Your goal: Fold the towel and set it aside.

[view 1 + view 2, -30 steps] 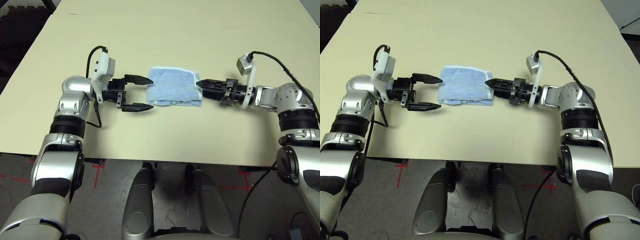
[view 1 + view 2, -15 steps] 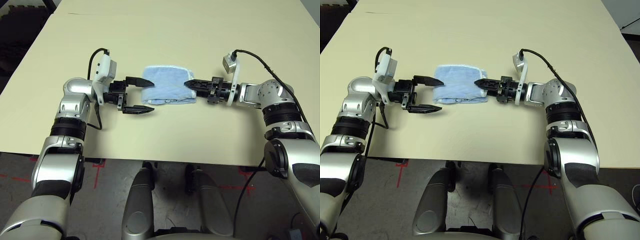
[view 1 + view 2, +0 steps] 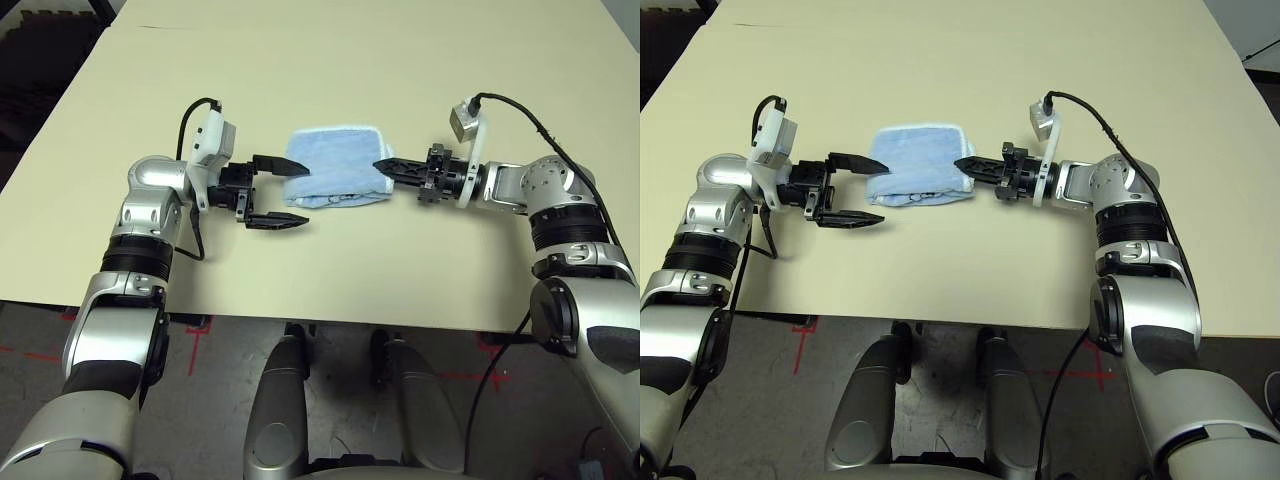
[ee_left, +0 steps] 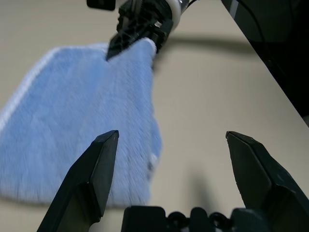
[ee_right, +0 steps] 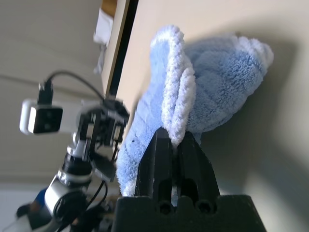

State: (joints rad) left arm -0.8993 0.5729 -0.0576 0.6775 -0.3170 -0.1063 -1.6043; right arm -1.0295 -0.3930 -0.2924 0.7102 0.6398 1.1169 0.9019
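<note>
While my right gripper point(image 3: 962, 163) is pinching the white-edged end of the towel point(image 3: 335, 167), I am judging the fold to be nearly done: the blue cloth is lying doubled on the table point(image 3: 400, 70) between my two arms. My left gripper point(image 3: 290, 192) is waiting spread wide and holding nothing, its far finger close to the towel's other end. Next I am expecting to need no grip there, as my right claw alone can carry the bundle aside without it unfolding.

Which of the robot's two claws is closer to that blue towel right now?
Right. The right gripper is shut on the towel's edge; the left gripper is open beside its opposite edge, one finger close to it.
</note>
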